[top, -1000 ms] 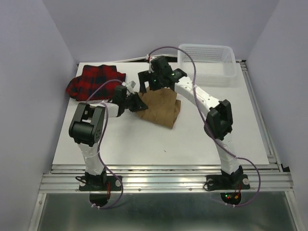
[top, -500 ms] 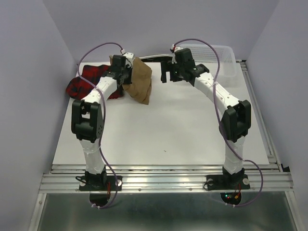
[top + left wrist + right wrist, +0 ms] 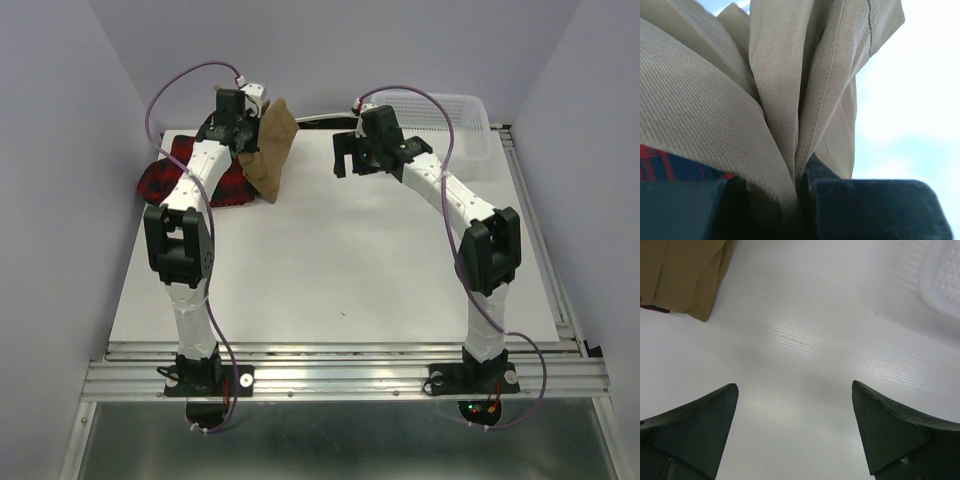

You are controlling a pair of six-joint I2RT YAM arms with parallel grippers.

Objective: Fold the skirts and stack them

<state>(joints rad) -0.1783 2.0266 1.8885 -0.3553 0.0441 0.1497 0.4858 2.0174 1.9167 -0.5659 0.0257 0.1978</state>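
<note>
Top view: my left pincer point(image 3: 252, 148) is clamped on the tan skirt point(image 3: 272, 150), which hangs from it over the edge of the plaid skirt point(image 3: 170, 175). My right pincer point(image 3: 345, 160) stands apart above bare tabletop point(image 3: 330, 260).
Left wrist: tan folds pinched between my fingers point(image 3: 865, 210); plaid skirt below-left.
Right wrist: pincer wide apart; tan skirt ahead-left, basket point(image 3: 945, 275) ahead-right.

surface: white table point(image 3: 330, 260) | on it: plaid skirt point(image 3: 160, 182) far-left; mesh basket point(image 3: 472, 140) far-right
</note>
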